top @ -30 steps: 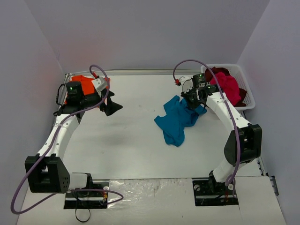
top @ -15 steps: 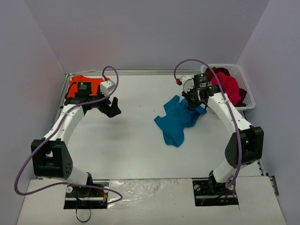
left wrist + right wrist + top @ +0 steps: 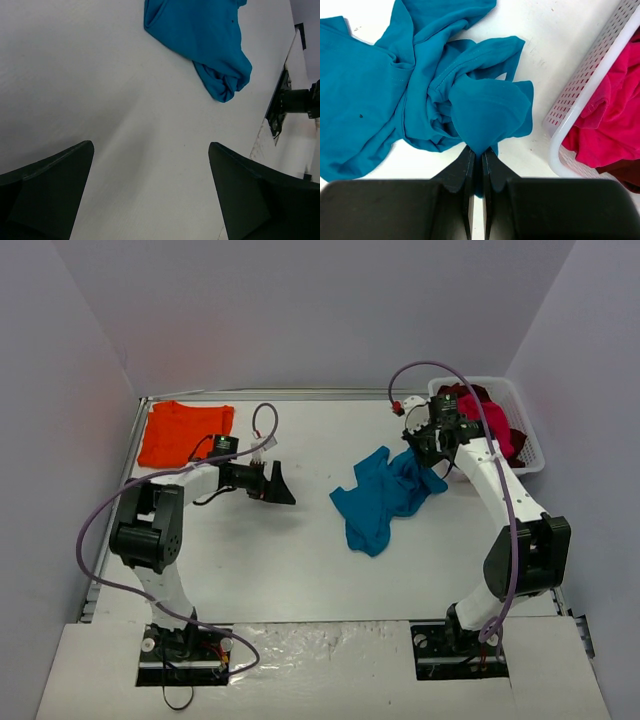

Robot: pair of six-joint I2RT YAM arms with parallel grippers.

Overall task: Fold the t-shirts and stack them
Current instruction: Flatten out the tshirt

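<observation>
Beside the basket (image 3: 585,87) rim, right claw (image 3: 477,159) pinching teal t-shirt (image 3: 370,100), left claw (image 3: 278,484) spread above the table (image 3: 300,580).

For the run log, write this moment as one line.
left fingers: open, empty | right fingers: shut on blue shirt | orange shirt: flat, far-left corner | pink shirt: in basket

Bright, even light leaves only faint soft shadows (wrist views blur at their near edges).

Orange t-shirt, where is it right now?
In the top view, the orange t-shirt lies flat at the far-left corner of the table, apart from the open left gripper.
</observation>
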